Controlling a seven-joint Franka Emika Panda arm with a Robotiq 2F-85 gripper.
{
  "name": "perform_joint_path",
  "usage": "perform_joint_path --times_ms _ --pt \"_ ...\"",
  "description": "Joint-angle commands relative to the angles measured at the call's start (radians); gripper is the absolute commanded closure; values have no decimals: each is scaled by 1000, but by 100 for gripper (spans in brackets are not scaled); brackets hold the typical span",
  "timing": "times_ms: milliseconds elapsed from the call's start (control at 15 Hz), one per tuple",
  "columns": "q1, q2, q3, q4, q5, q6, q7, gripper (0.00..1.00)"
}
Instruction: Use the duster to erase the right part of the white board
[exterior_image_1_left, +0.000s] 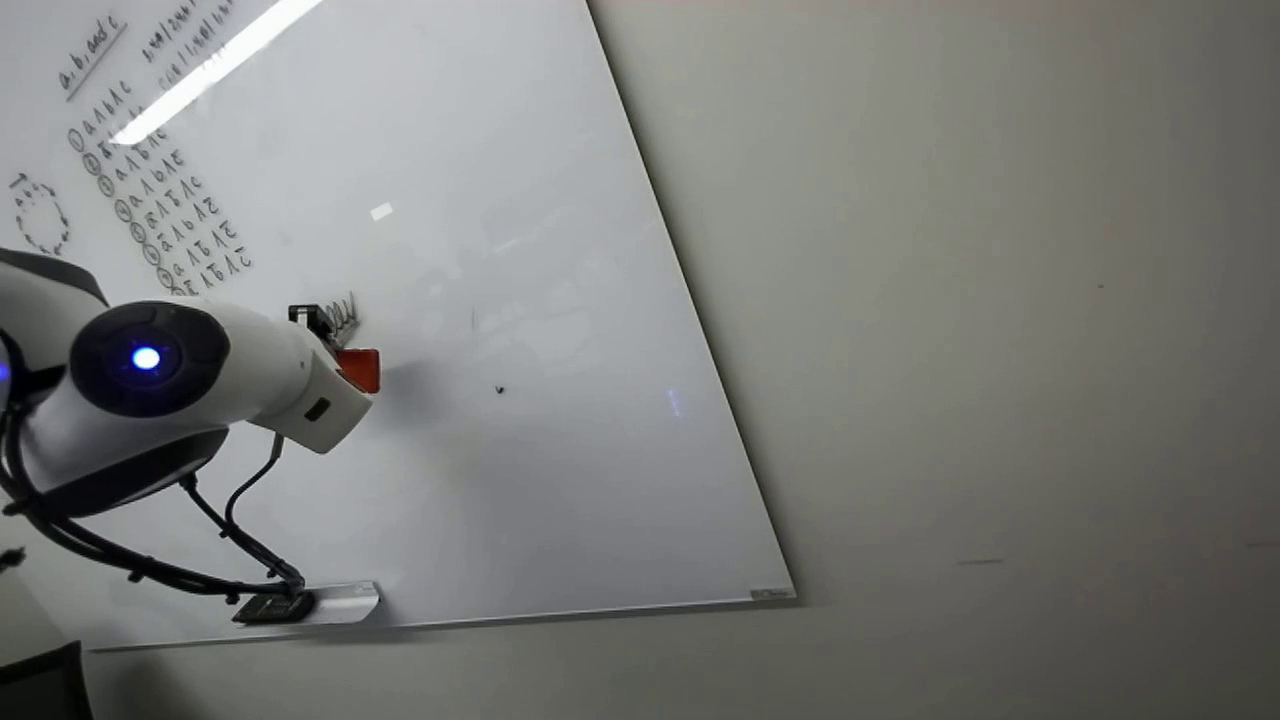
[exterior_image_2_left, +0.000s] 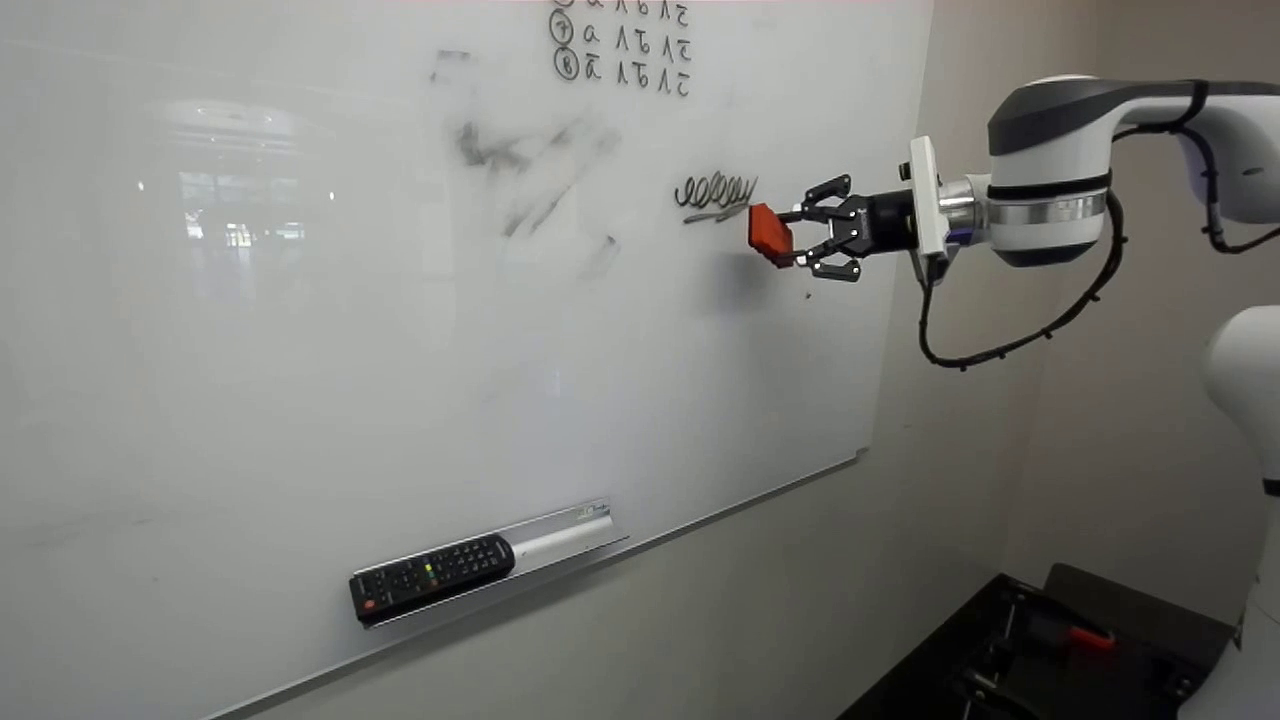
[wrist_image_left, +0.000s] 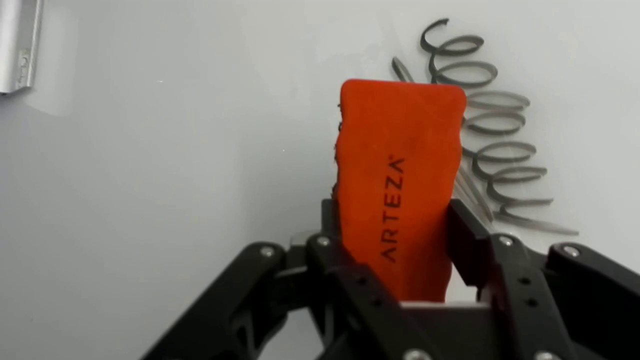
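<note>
Plain grey-beige wall (exterior_image_1_left: 1000, 350), large glossy white board (exterior_image_1_left: 560, 480) mounted on it. Hand (exterior_image_2_left: 797, 236) points at the board, clamped on the duster (wrist_image_left: 400, 125): a black finger against each long side, jaws apart only by the block's width. Duster orange-red, lettered ARTEZA, in front of the board; whether it touches the surface, cannot tell. Soft shadow on the board just beside it. Nearest mark: a looping black scribble (exterior_image_2_left: 715, 190), strokes under it; in the wrist view the duster hides part of these. Farther up, in both exterior views, numbered handwriting (exterior_image_1_left: 160, 195). Grey smudges (exterior_image_2_left: 490, 153) in an exterior view, well apart from the duster. At the board's lower edge, a metal tray (exterior_image_2_left: 565, 543), dark remote control (exterior_image_2_left: 432, 578) lying in it. Arm (exterior_image_2_left: 1045, 170) white and dark grey, black cable (exterior_image_2_left: 1000, 355) looping below.
</note>
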Motion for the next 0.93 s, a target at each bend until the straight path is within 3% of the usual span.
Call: perform_joint_path --times_ms 0,267,333,467,733,800,867 --pt "162 102 44 -2 40 55 -50 72" --pt "371 239 59 -6 64 138 -95 72" --pt "303 295 104 -7 29 55 -51 72" --pt "326 381 143 -7 9 55 -38 72" --pt "256 544 279 -7 -23 50 7 72" --pt "305 447 219 -7 -11 50 -44 47" --pt "291 482 245 -7 -11 50 -30 47"
